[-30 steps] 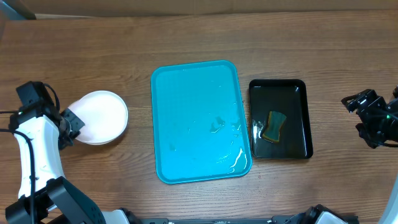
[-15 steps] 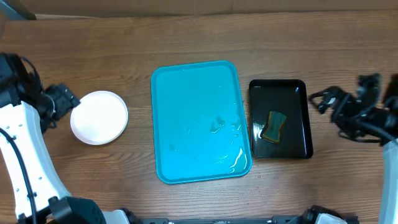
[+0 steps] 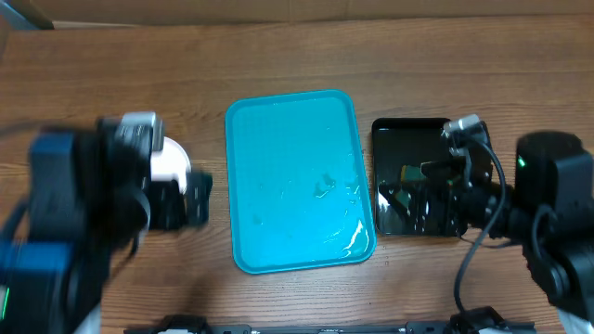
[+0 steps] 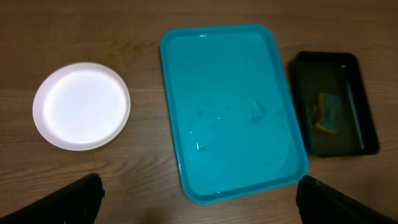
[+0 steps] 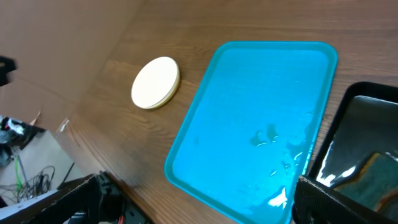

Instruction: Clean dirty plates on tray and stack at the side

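Left pincer (image 4: 199, 186) is hanging high over the surface (image 4: 124, 25), fingers spread wide, gripping nothing. Right pincer (image 5: 202, 183) is gaping too, empty, looking down on the tray (image 5: 249, 106). The tray is lying mid-surface, wet patches glinting on it. The plates (image 4: 81, 106) are sitting stacked on the wood, left of the tray and apart from it; how many, I cannot tell. Just right of the tray, a black tray (image 4: 351, 81) is holding a sponge (image 4: 328, 113).
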You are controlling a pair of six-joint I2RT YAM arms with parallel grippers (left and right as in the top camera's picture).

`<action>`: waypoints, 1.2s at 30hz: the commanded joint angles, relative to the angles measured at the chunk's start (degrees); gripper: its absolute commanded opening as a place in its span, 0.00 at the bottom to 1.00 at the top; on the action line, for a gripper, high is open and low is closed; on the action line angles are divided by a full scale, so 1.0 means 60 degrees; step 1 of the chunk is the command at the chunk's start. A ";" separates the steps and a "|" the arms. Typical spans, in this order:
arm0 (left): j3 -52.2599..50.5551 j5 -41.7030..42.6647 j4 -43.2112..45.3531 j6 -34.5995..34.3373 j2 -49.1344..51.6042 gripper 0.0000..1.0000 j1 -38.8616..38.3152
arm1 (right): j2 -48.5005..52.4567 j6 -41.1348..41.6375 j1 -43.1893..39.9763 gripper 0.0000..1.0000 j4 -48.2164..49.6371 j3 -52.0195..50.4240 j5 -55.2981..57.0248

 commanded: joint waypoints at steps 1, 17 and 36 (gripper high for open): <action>0.0117 -0.0302 -0.0066 -0.0878 -0.0871 1.00 -0.0382 | -0.0087 -0.0109 0.0135 1.00 -0.0044 0.0186 0.0160; 0.0117 -0.0306 -0.0160 -0.1570 -0.1373 1.00 -0.0379 | 0.0113 -0.0117 0.0135 1.00 -0.0095 0.0186 0.0171; 0.0117 -0.0306 -0.0160 -0.1570 -0.1373 1.00 -0.0379 | -0.5100 -0.0215 -0.2073 1.00 0.5227 -0.5417 0.2714</action>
